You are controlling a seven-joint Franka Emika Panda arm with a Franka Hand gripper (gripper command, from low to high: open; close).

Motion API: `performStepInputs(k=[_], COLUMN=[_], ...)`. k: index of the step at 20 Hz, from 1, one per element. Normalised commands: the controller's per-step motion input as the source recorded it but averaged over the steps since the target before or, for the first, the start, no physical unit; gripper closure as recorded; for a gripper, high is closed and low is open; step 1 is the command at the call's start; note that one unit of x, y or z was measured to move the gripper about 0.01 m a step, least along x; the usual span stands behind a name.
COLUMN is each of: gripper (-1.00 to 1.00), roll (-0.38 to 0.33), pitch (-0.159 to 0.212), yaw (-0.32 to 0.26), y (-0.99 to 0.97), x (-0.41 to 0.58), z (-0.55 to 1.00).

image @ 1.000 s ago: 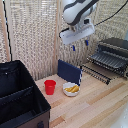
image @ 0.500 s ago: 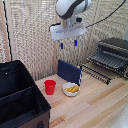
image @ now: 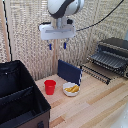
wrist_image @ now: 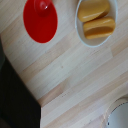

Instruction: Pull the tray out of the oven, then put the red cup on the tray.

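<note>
Exterior view: the tray (image: 100,70) already projects from the oven (image: 112,54), so the pull-out step appears done. The red cup (image: 50,87) stands on the table (image: 95,107), well apart from the tray, just beside the white bowl (image: 71,89). The gripper (image: 56,46) hangs high above the cup, fingers apart and empty; placing remains.

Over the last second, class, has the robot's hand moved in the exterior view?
Yes. The hand has shifted toward the exterior view's left, away from the oven, and now hangs above the blue panel near the red cup.
</note>
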Motion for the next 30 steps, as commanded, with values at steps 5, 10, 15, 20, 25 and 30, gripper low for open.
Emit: performStepInputs(k=[5, 10, 15, 20, 25, 30], gripper=[-1.00, -1.00, -1.00, -1.00, -1.00, -1.00], roll=[-0.074, -0.096, -0.104, -0.078, -0.038, -0.011], pitch=[0.108, 0.042, 0.008, 0.001, 0.036, 0.060], yaw=[0.000, 0.003, 0.004, 0.001, 0.000, 0.012], y=[0.34, 0.06, 0.05, 0.02, 0.00, -0.03], x=[0.000, 0.063, 0.055, 0.009, 0.000, -0.004], z=[-0.16, -0.27, -0.29, -0.38, -0.35, -0.34])
